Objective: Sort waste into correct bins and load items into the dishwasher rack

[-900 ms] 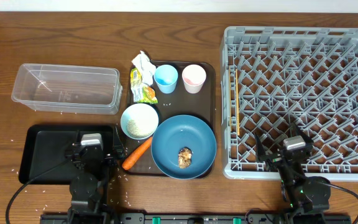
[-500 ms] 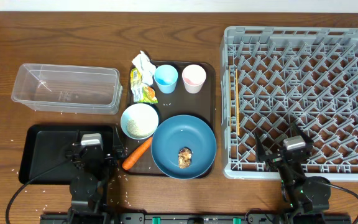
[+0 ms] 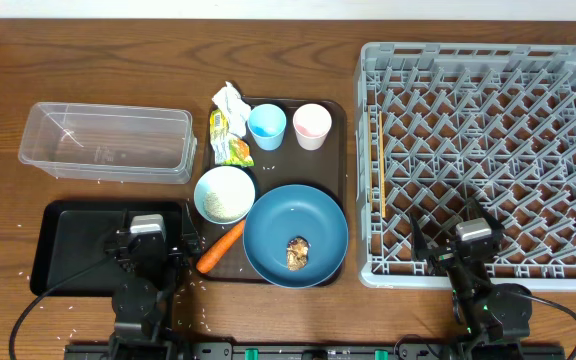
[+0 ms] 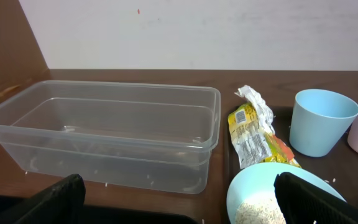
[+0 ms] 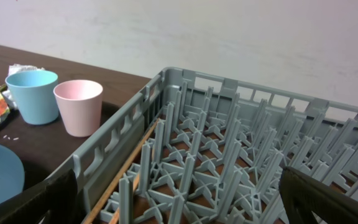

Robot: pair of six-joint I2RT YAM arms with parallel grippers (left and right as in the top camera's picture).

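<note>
On the dark-brown serving tray (image 3: 340, 190) lie crumpled white paper (image 3: 230, 100), a yellow-green wrapper (image 3: 230, 140), a light-blue cup (image 3: 267, 126), a pink cup (image 3: 311, 126), a pale light-blue bowl (image 3: 224, 194) holding rice, an orange carrot (image 3: 220, 248) and a blue plate (image 3: 295, 225) with a brown food lump (image 3: 297, 252). The clear box (image 3: 108, 142) and black tray (image 3: 73, 245) are at the left. The grey rack (image 3: 483, 150) is at the right. My left gripper (image 3: 150, 243) is open over the black tray's right end. My right gripper (image 3: 465, 245) is open over the rack's near edge.
Loose rice grains (image 3: 193, 290) are scattered on the table around the black tray. A wooden stick (image 3: 379, 160) lies along the rack's left inner side. The left wrist view shows the clear box (image 4: 104, 130), wrapper (image 4: 250, 134) and bowl (image 4: 260, 190) ahead.
</note>
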